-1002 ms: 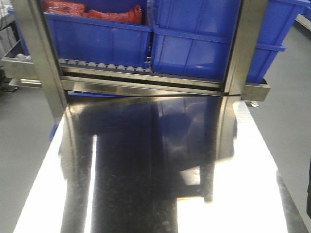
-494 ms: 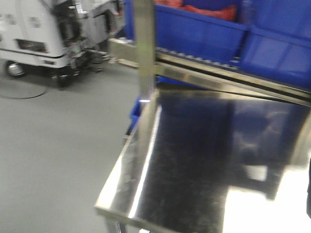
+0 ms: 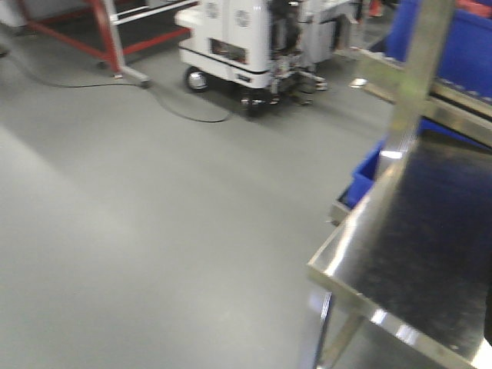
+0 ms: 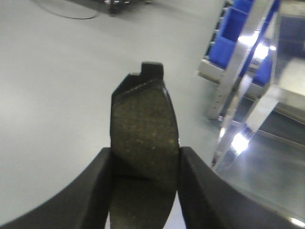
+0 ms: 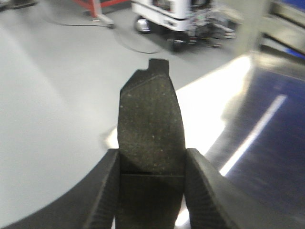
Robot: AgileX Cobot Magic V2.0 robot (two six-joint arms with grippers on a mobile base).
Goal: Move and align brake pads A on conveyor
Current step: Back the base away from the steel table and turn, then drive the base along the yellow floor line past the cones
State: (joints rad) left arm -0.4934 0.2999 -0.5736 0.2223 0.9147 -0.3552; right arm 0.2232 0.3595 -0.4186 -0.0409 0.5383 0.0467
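Brake pads A (image 4: pixel 143 133) (image 5: pixel 150 119) are being clamped one apiece by left gripper (image 4: pixel 145 162) and right gripper (image 5: pixel 151 164). Corner edge of steel tabletop (image 3: pixel 430 254) is lying right, open floor (image 3: pixel 154 231) spreading left.

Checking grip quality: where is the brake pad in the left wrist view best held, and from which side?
Across its narrow width, near the middle, coming in along its length from the end away from the tab. The brake pad is flat and long; the left pincer clamps its two long edges there, leaving the tabbed end sticking out.
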